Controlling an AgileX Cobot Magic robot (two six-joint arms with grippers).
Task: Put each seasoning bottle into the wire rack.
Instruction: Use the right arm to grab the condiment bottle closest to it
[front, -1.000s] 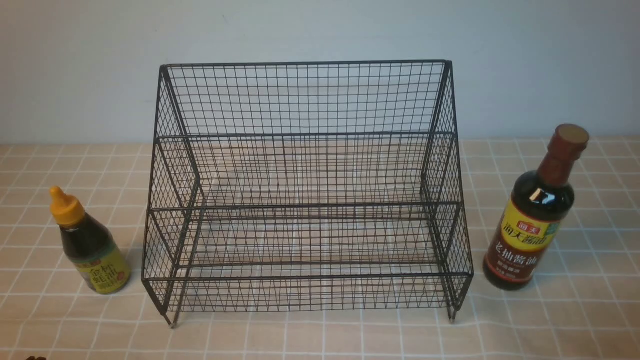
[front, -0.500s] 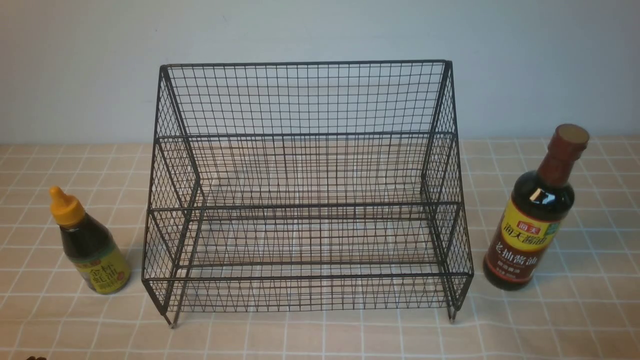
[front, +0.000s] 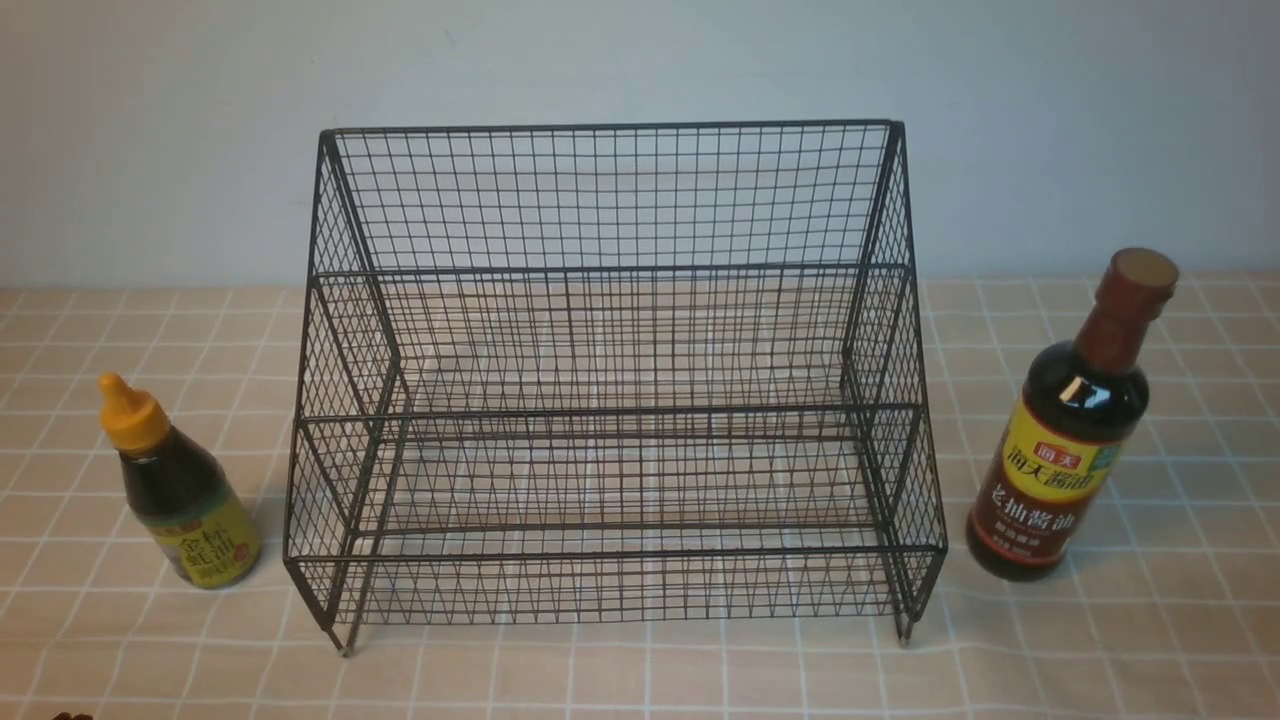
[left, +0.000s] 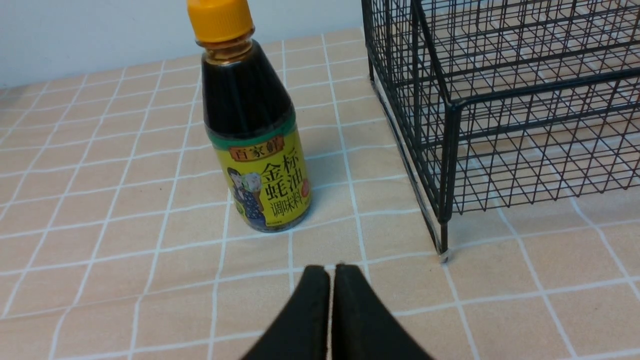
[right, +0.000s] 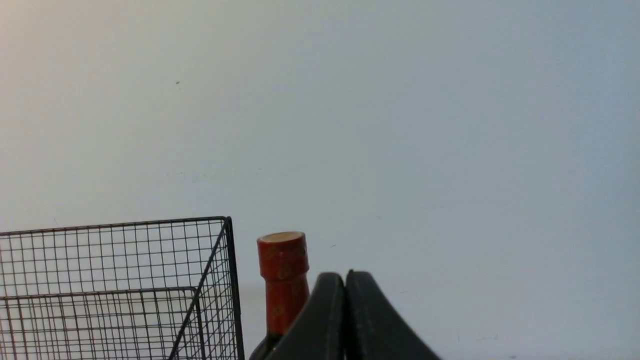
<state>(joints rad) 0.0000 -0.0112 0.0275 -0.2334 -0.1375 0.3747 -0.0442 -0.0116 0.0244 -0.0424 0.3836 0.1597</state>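
The left gripper (left: 330, 267) has its jaws pressed together and holds nothing. Just ahead of it the short bottle (left: 255, 140) stands upright toward the left edge of the table (front: 640, 680), beside the wire rack (front: 615, 400) but apart from it. The right gripper (right: 345, 274) is closed and empty too. The tall bottle (right: 282, 272) stands upright beyond it, toward the right edge. I judge that each arm must first open for its own nearer bottle.

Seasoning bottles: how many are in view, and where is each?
2. The short bottle stands left of the wire rack; the tall bottle stands right of it. Both are outside the rack; none looks hidden.
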